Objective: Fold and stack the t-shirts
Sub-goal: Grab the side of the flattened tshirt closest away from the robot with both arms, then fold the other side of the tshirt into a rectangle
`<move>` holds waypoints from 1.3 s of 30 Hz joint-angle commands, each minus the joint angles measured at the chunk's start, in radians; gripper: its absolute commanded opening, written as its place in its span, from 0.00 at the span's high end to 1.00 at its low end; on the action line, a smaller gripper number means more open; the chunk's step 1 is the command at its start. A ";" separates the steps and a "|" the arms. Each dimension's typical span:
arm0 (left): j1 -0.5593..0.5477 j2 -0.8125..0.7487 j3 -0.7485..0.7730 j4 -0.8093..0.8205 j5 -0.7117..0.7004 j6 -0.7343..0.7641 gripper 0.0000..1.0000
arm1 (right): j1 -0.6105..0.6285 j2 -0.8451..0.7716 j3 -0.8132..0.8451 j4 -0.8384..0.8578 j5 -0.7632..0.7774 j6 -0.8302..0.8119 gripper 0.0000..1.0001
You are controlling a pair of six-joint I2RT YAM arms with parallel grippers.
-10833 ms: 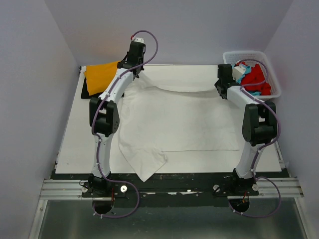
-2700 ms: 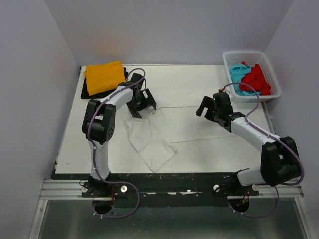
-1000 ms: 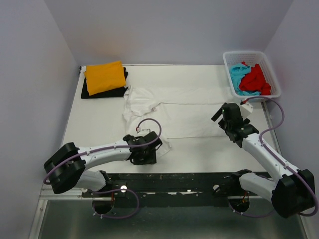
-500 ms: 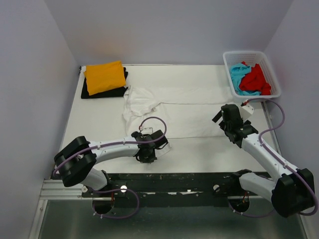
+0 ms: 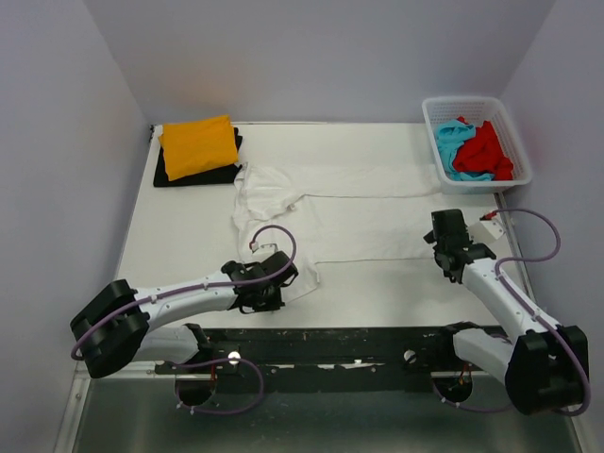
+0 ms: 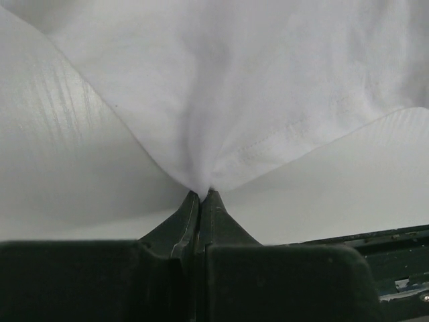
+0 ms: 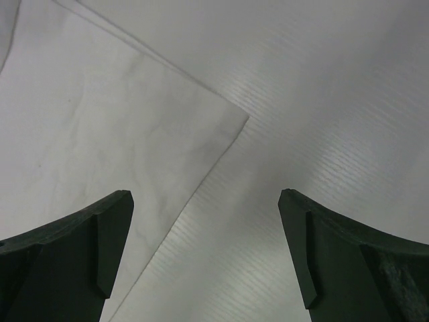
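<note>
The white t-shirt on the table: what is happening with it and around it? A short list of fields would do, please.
worked item: white t-shirt, lying mostly flat on the table
left claw: shut on the shirt's near edge, cloth pinched into a peak
right claw: open, a shirt corner between its fingers, not gripping
folded pile: orange t-shirt on top of black t-shirt, far left corner
waiting: red t-shirt and turquoise t-shirt, in the basket, far right
</note>
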 commanded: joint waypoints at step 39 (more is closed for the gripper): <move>0.019 0.003 0.059 0.060 0.043 0.088 1.00 | -0.198 0.365 -0.031 0.382 -0.249 -0.091 0.99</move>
